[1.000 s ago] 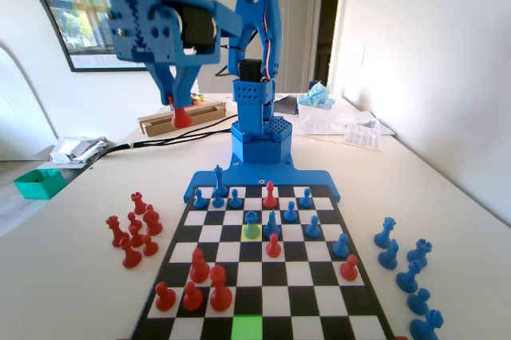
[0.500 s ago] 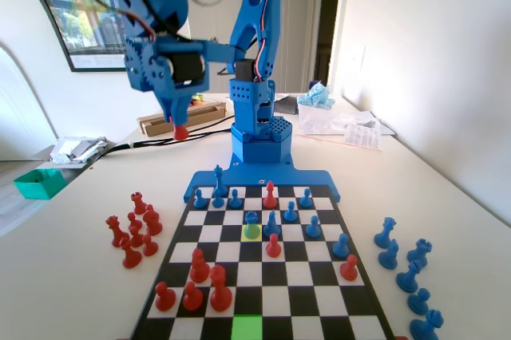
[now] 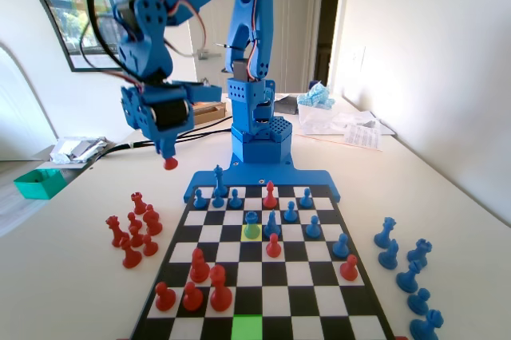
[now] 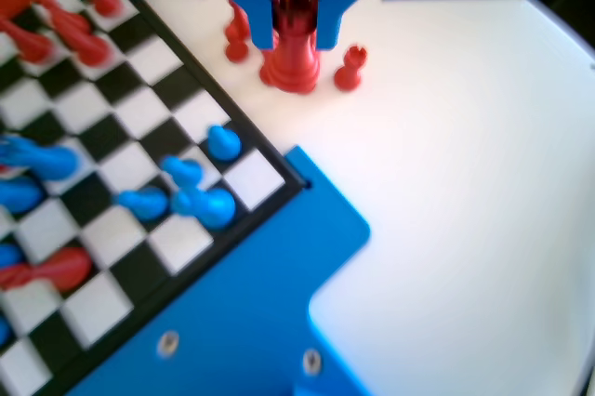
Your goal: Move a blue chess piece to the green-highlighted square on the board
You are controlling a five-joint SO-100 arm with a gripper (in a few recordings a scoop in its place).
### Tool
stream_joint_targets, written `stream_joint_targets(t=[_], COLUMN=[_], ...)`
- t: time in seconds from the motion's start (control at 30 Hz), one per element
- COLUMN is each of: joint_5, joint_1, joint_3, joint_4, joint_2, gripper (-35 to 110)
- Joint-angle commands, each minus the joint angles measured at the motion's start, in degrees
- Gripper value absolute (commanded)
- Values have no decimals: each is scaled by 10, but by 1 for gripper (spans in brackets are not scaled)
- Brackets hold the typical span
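My gripper [image 3: 169, 156] hangs over the table left of the board's [image 3: 281, 302] far corner, shut on a red rook [image 3: 170, 163]. In the wrist view the jaws [image 4: 296, 29] clamp the red rook [image 4: 292, 52] by its top, above the white table beside the board [image 4: 139, 110]. A blue chess piece [image 3: 252, 225], a rook, stands on the yellow-lime square. The green-highlighted square [image 3: 247, 327] lies bare at the board's near edge. Several blue pawns [image 4: 197, 193] stand close to the board's corner in the wrist view.
Red pieces [image 3: 134, 228] are grouped on the table left of the board, two of them [image 4: 351, 67] close under the held rook. Blue pieces [image 3: 407, 272] line the table on the right. Red pieces [image 3: 200, 276] and blue ones [image 3: 291, 212] stand on the board.
The arm has lowered and drawn back, carrying the red rook down toward the table left of the board. The pieces on the board have not moved.
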Motion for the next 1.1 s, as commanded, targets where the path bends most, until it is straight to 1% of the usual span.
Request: stream_joint_targets(t=[0.0,0.37,0.77,1.07], joint_5=[0,12,18,17], joint_1=[17,14,11,12], joint_3=[2,35,52,54], joint_4=[-47,-162,-259,-294], joint_2=[-24,-101,-171,-199], gripper=[1,1,1,1])
